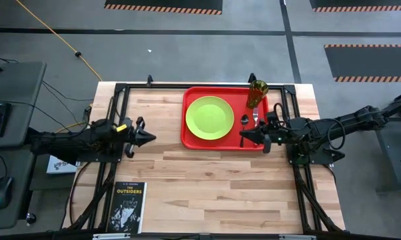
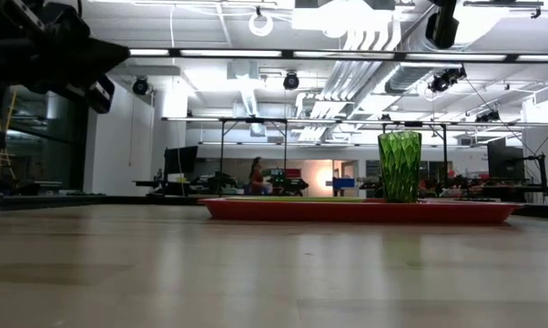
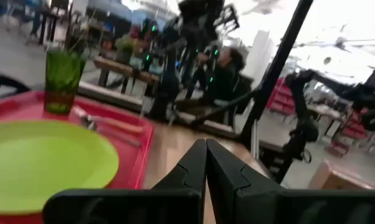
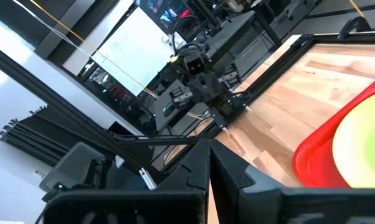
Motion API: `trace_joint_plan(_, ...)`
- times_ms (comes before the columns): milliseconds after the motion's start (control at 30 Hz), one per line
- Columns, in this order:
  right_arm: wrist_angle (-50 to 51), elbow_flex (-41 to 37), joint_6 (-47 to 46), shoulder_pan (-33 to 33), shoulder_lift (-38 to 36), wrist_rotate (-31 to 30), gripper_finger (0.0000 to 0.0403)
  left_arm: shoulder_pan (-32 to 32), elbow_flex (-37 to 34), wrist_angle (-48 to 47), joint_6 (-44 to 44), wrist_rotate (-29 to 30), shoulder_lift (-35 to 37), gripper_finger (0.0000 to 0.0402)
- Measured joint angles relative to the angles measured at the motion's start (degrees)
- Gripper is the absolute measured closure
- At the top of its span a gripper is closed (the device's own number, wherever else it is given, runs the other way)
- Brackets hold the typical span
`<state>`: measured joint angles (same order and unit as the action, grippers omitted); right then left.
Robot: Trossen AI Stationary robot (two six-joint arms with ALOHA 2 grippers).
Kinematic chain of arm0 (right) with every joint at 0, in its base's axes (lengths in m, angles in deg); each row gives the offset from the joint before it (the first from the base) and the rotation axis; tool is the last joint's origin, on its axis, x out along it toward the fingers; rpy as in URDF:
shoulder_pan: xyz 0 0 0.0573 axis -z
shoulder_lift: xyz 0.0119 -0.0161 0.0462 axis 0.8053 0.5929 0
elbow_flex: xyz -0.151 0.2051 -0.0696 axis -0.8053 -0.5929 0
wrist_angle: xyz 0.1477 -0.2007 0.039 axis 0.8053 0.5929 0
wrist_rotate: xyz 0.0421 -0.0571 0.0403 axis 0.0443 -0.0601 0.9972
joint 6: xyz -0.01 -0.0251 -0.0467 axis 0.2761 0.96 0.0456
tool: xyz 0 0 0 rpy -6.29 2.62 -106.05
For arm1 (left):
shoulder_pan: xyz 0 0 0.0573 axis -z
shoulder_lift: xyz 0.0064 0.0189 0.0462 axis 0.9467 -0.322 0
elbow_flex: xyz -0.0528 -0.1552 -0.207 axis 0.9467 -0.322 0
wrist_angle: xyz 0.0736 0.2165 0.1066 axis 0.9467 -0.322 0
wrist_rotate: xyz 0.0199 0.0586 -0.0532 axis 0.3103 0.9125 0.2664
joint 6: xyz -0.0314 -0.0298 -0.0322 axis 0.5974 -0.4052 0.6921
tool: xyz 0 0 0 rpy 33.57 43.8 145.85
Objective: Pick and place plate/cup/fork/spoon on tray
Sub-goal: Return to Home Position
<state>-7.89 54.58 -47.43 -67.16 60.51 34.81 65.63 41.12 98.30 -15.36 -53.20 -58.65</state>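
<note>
On the big red plastic tray (image 1: 187, 143) everything's loaded: round lime-green plastic plate (image 1: 210, 117), translucent green tumbler cup (image 1: 257, 93), dark spoon (image 1: 244, 122) and peach-handled fork (image 1: 255, 119). It's light, slick stuff, I'd guess, so grab rims or handles. Fingers pinched together and empty on both: left tool (image 1: 150, 138) beside the tray, right tool (image 1: 242, 137) over its near corner. Smooth pale wooden worktop (image 1: 207, 187), with a bright open lab behind.

Only one title is readable: "THE OUTSIDERS", in pale letters on the dark cover of a book (image 1: 127, 207) lying at the near left corner of the table (image 1: 207, 180). The finer print above it is too small to read.
</note>
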Motion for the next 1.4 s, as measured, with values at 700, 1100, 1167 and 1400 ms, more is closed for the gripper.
trace_joint_plan(700,1.10,0.00,7.81,0.00,-1.28,5.28,0.0403,0.00,0.04,-9.66,1.02,-6.13,-0.30,0.0401)
trace_joint_plan(1100,12.82,-8.98,17.81,-0.02,-30.21,10.97,0.0403,0.00,0.04,-9.69,1.43,-6.11,-0.30,0.0401)
trace_joint_plan(1167,9.57,-13.42,17.87,-0.02,-36.62,11.04,0.0403,0.00,0.04,-9.67,1.43,-6.11,-0.30,0.0401)
trace_joint_plan(1400,1.21,-22.43,25.46,1.57,-43.98,12.90,0.0403,0.00,0.08,-9.54,1.43,-6.11,-0.53,0.0401)
